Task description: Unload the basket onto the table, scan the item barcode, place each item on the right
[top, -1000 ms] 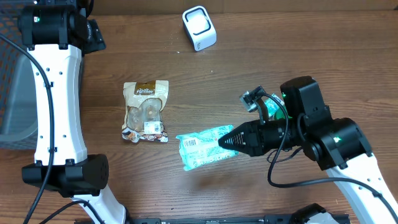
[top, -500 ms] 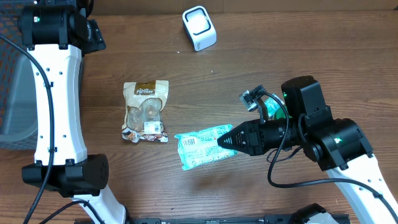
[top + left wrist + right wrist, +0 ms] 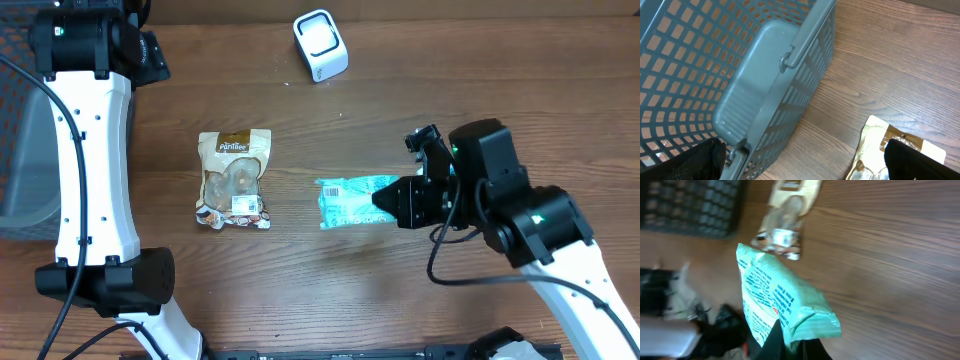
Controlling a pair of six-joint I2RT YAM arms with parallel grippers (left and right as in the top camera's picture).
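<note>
R end effector (image 3: 388, 201) pinched the teal packet (image 3: 348, 201) by one end, snack pouch (image 3: 233, 180) flat on bench (image 3: 450, 80) nearby; L end effector (image 3: 805, 164) sat spread wide by grey basket (image 3: 740, 75).

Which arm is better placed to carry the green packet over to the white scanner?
Right. The right gripper is shut on the green packet. The left gripper is open by the grey basket, holding nothing, away from the packet.
</note>
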